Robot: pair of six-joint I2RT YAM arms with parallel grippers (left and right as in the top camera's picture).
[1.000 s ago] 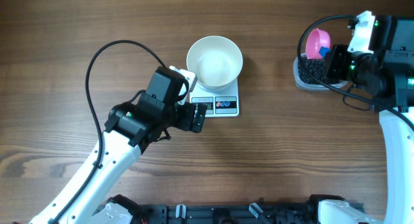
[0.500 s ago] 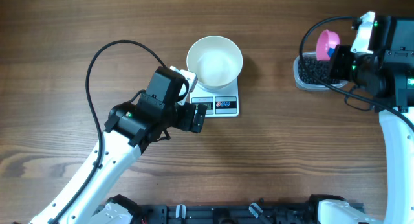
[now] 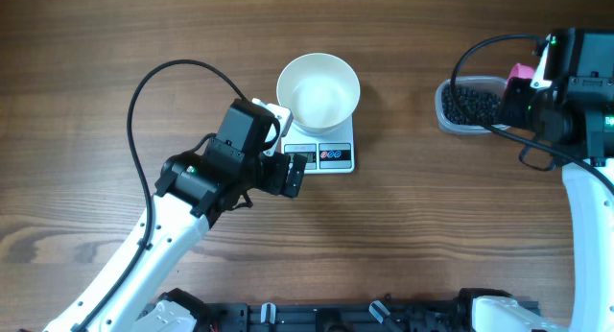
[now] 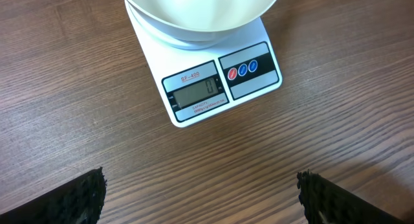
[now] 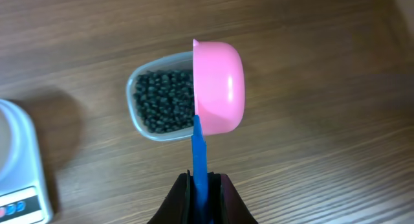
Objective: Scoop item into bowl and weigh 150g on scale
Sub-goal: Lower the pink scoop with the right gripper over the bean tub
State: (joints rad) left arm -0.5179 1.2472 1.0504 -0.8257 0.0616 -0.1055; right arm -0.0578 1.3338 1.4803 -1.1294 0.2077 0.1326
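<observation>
Pink scoop [image 5: 218,88] in right hand [image 5: 202,180] by beans [image 5: 165,101]

One counter [image 3: 432,226] carries everything. On it stand one white bowl [image 3: 318,90] and one digital scale [image 4: 194,117]. The scale has one grey display [image 4: 197,93] and three round buttons [image 4: 242,70], one red and two blue. There is one clear plastic tub [image 5: 134,112], and the black beans [image 5: 162,101] in it are too many to count. One pink scoop [image 5: 220,88] has a single blue handle [image 5: 198,153]. Two robot arms are in view, the left arm [image 3: 163,226] and the right arm [image 3: 585,207]. There are two left fingers [image 4: 84,198] and two right fingers [image 5: 224,199].
</observation>
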